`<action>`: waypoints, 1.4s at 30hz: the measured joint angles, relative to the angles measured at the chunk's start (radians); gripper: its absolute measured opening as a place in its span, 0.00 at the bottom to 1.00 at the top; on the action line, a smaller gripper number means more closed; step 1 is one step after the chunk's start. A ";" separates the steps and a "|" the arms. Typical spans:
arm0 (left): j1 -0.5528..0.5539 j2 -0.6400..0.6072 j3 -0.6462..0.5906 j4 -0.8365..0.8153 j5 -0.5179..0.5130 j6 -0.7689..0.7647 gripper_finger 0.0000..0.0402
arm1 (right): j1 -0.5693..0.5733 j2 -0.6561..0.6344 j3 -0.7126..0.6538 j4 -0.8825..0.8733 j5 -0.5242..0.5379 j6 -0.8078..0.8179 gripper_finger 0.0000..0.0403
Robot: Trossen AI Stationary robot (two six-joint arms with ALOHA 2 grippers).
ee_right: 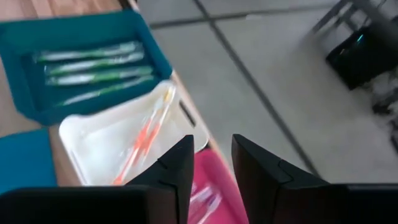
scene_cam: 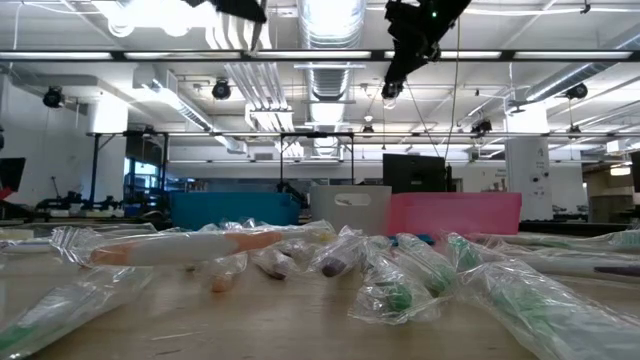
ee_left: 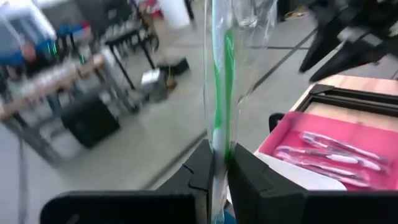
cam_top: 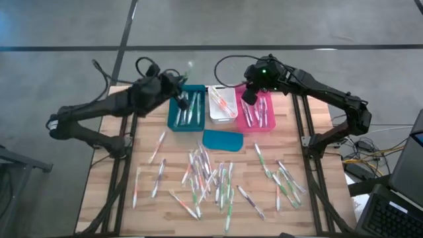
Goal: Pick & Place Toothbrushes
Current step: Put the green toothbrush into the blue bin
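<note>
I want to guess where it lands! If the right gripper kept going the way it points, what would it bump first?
Probably the pink bin. The right gripper hangs above it with its jaws apart and empty, pointing downward, and nothing shows between them. The exact angle is hard to judge, so the white bin next to it is possible.

I see a teal bin [cam_top: 186,110] with green-striped toothbrushes [ee_right: 93,70], a white bin [ee_right: 112,146] with an orange brush [ee_right: 142,142], a pink bin [cam_top: 258,114], a teal lid [cam_top: 222,139], and a light wood-grain table [cam_top: 318,114]. My left gripper [ee_left: 217,168], black, pinches a green-and-white toothbrush [ee_left: 219,87].
</note>
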 joint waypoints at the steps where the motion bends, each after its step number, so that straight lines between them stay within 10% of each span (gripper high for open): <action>1: 0.023 0.005 0.000 -0.014 0.014 -0.037 0.08 | -0.004 -0.010 0.000 0.011 0.000 -0.013 0.24; 20: 0.368 0.255 0.000 -0.255 0.342 -0.536 0.08 | -0.003 -0.155 0.000 0.119 -0.005 -0.222 0.17; 42: 0.471 0.481 0.000 -0.561 0.581 -0.876 0.08 | -0.009 -0.155 0.000 0.118 -0.005 -0.280 0.32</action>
